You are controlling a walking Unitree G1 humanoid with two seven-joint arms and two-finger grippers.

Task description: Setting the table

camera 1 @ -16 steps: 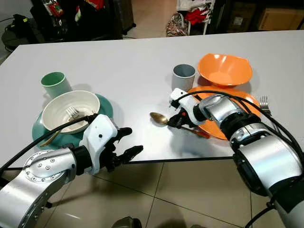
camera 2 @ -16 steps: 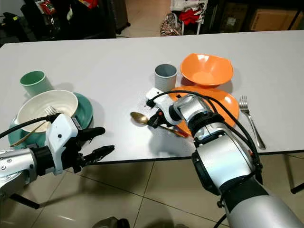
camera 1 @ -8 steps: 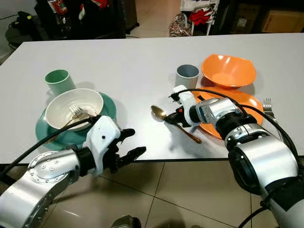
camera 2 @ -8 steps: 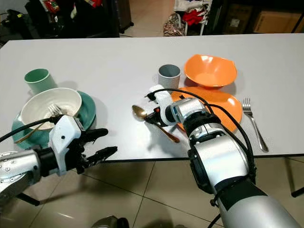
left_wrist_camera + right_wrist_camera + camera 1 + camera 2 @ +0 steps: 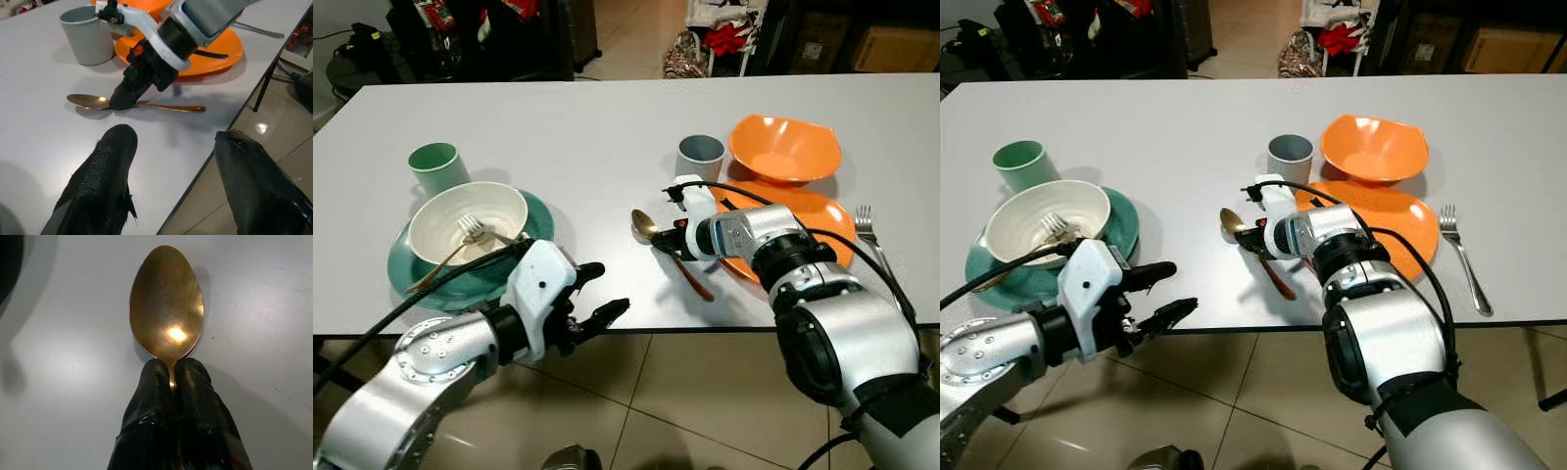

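Observation:
A gold spoon (image 5: 646, 224) lies on the white table (image 5: 568, 127), left of the orange plate (image 5: 808, 210), with its handle pointing toward the front edge. My right gripper (image 5: 664, 243) is shut on the spoon's neck just behind its bowl (image 5: 166, 303); the fingertips (image 5: 195, 382) are pressed together around it. The orange bowl (image 5: 781, 147) sits behind the plate, a grey cup (image 5: 701, 157) stands to its left, and a silver fork (image 5: 876, 250) lies to its right. My left gripper (image 5: 605, 294) hangs open in front of the table edge, with nothing between its fingers (image 5: 102, 186).
On the left is a green plate (image 5: 406, 279) carrying a white bowl (image 5: 504, 211) with a fork in it, and a green cup (image 5: 438, 168) behind. The tiled floor (image 5: 705, 411) lies below the table's front edge. Dark furniture and clutter stand beyond the far edge.
The right gripper has swung the spoon, so its handle now points toward the front edge instead of along the orange plate. The left gripper has drifted slightly right. The camera shifted a little.

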